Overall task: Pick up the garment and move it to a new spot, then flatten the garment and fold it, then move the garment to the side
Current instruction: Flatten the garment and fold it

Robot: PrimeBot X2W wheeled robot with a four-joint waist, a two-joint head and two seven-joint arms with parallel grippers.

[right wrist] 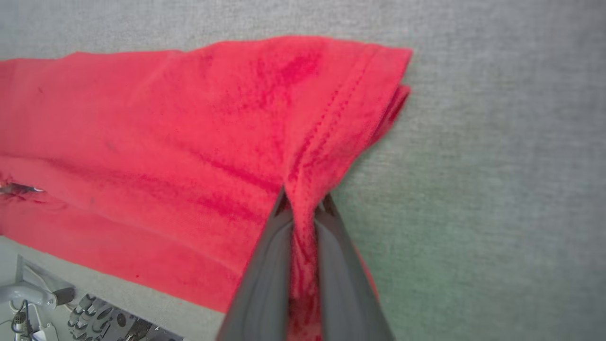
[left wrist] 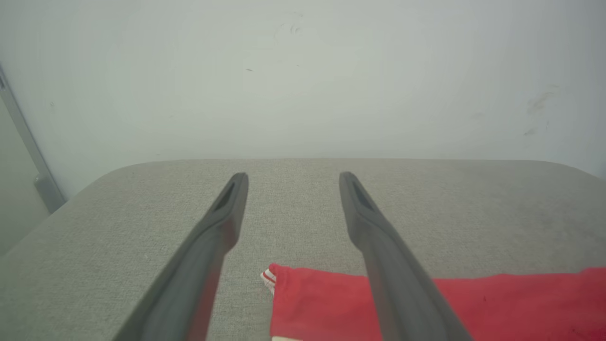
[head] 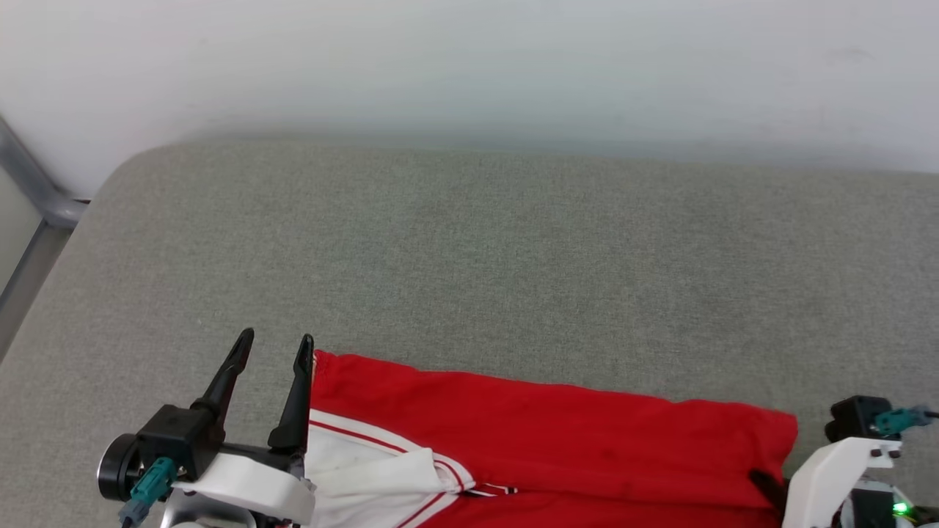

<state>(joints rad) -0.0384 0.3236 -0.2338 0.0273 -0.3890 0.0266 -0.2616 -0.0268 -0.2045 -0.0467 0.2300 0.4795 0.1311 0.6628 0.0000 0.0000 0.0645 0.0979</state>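
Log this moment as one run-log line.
left gripper: open, empty, at sleeve end of garment | right gripper: shut on garment, red corner pinched | garment: lying on grey cushion

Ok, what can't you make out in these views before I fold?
- Head view: the near part of the red jersey is cut off by the bottom edge.
- Right wrist view: bunched cloth hides how many layers the right gripper pinches.
- Head view: that gripper's fingers are mostly behind its white wrist shell.
- Left wrist view: one finger of the left gripper covers part of the jersey's edge.

Matt red cloth garment [head: 557, 433], coarse grey upholstery [head: 469, 257]
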